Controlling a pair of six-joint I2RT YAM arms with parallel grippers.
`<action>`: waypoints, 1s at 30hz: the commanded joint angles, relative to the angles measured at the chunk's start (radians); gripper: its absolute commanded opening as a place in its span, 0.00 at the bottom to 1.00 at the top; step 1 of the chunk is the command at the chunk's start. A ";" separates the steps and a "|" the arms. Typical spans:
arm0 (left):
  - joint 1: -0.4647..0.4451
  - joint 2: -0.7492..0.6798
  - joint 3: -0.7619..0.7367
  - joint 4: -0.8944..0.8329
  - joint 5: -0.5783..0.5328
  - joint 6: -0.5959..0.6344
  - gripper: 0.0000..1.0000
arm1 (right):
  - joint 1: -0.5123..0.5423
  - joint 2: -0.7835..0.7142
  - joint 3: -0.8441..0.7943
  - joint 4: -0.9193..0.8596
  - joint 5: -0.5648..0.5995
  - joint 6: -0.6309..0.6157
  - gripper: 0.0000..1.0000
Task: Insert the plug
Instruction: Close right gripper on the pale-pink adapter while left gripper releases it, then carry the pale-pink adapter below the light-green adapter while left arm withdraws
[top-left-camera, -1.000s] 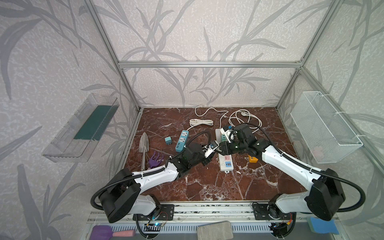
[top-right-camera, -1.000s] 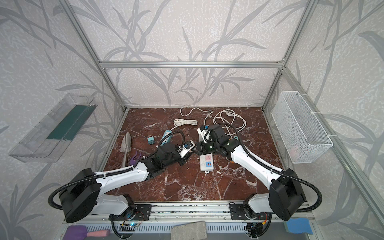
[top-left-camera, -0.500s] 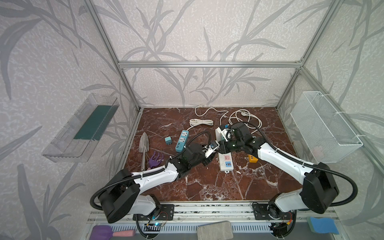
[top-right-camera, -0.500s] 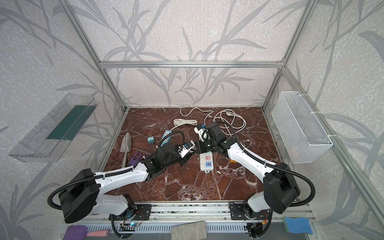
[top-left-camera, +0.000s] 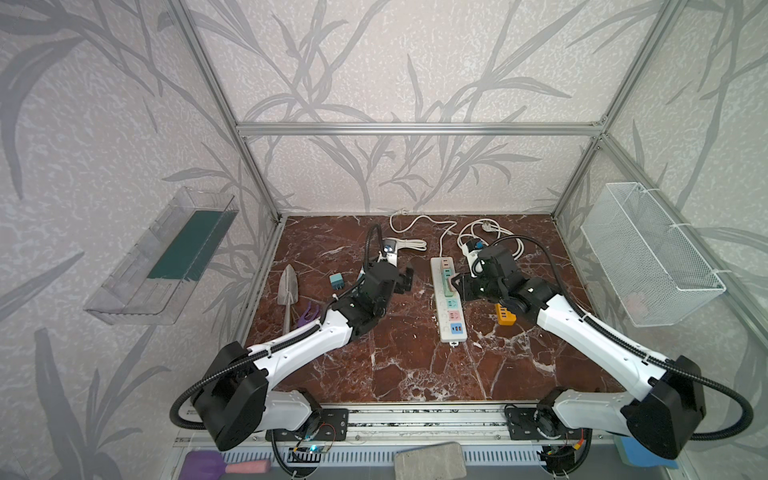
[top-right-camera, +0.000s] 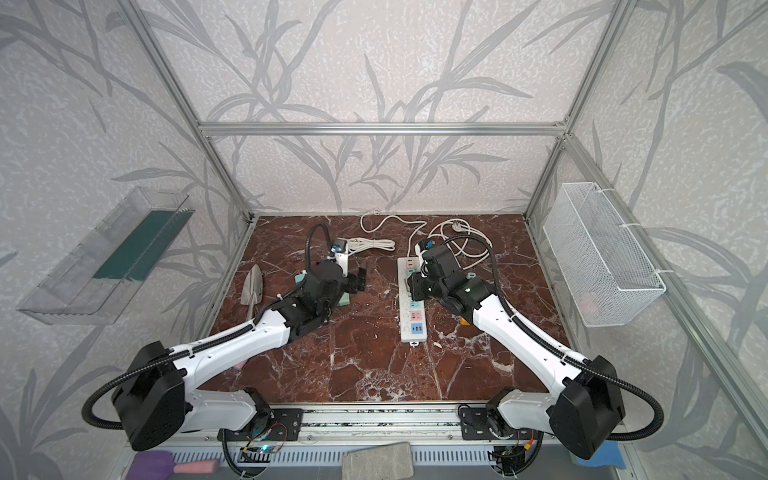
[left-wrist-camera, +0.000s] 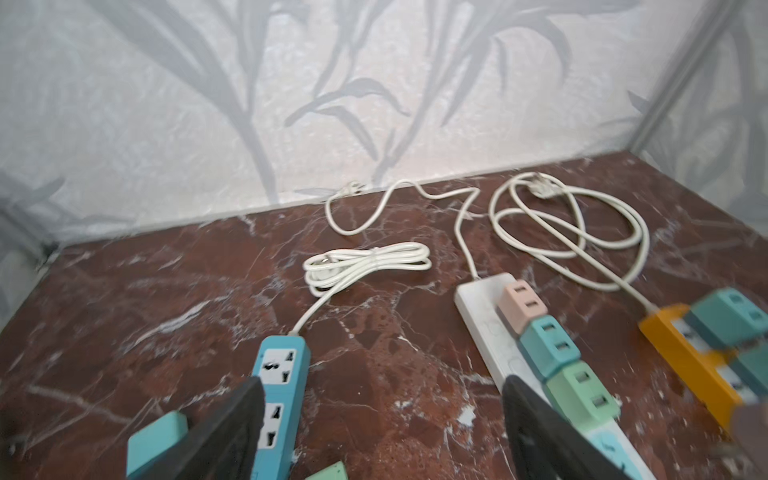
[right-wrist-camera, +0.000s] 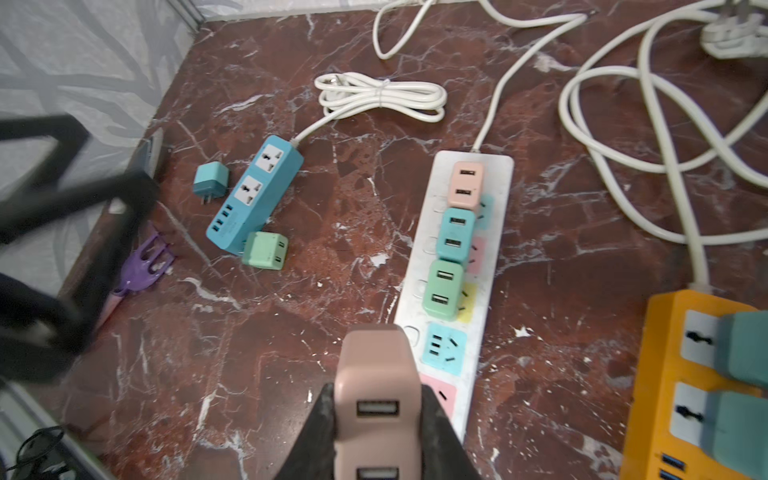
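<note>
The pink charger plug (right-wrist-camera: 374, 361): gripped, not seated.
The right pincer (right-wrist-camera: 376, 401) clamps it at three o'clock of the white power strip (top-left-camera: 451, 332), which carries three chargers (right-wrist-camera: 455, 232); the left pincer (left-wrist-camera: 382, 390) gapes wide, empty.

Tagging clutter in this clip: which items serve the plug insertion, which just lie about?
In use: pink plug, right gripper shut on it, white power strip.
Lying about: blue power strip, orange power strip, loose teal plug, loose green plug, trowel.
</note>
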 joint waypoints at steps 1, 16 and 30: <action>0.095 0.013 0.017 -0.160 0.150 -0.336 0.88 | 0.002 0.005 -0.049 -0.046 0.095 0.002 0.00; 0.151 0.046 0.028 -0.166 0.302 -0.417 0.86 | 0.003 0.169 -0.096 0.069 0.080 0.073 0.00; 0.151 0.050 0.028 -0.156 0.331 -0.425 0.85 | 0.006 0.264 -0.056 0.062 0.137 0.086 0.00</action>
